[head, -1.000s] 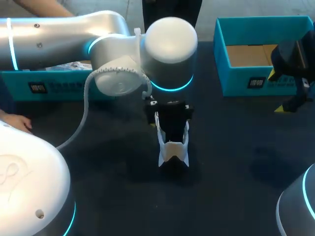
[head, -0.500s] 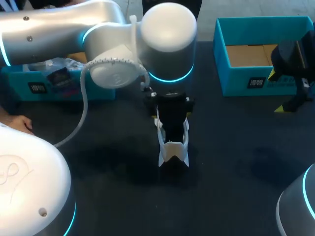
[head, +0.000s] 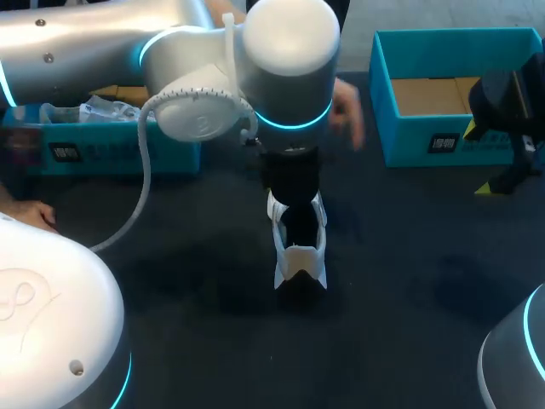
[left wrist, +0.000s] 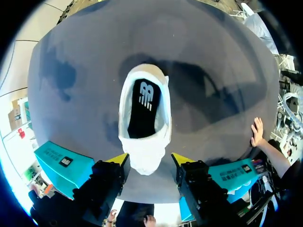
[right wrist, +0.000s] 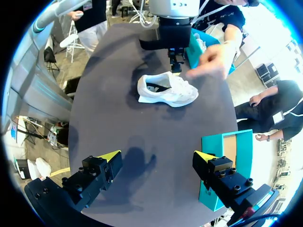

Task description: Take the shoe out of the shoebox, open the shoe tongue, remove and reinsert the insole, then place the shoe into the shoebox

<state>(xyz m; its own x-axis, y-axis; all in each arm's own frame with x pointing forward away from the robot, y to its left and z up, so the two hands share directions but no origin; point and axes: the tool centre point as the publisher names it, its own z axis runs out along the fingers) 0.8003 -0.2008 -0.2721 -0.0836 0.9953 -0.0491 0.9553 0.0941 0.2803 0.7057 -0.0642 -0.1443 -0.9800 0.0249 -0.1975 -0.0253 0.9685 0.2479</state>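
The left arm (head: 102,51) is built of rounded, silvery-white links with a large domed joint cap (head: 289,38), glowing cyan rings (head: 294,129) at the joints, a notched-edge disc (head: 200,119) and a pale cable (head: 143,192) looping off it. The white base dome (head: 51,324) carries a faint embossed mark and a small screw hole. The left gripper (left wrist: 149,160) and right gripper (right wrist: 157,157) have blocky black fingers studded with screws and tipped in bright yellow wedges.

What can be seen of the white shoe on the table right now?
The white shoe is a low sneaker; its mouth shows a black insole with a white logo. It stands upright on its sole on the dark table, outside the shoebox. The open left pincer straddles its front end; whether the tips touch it is unclear.
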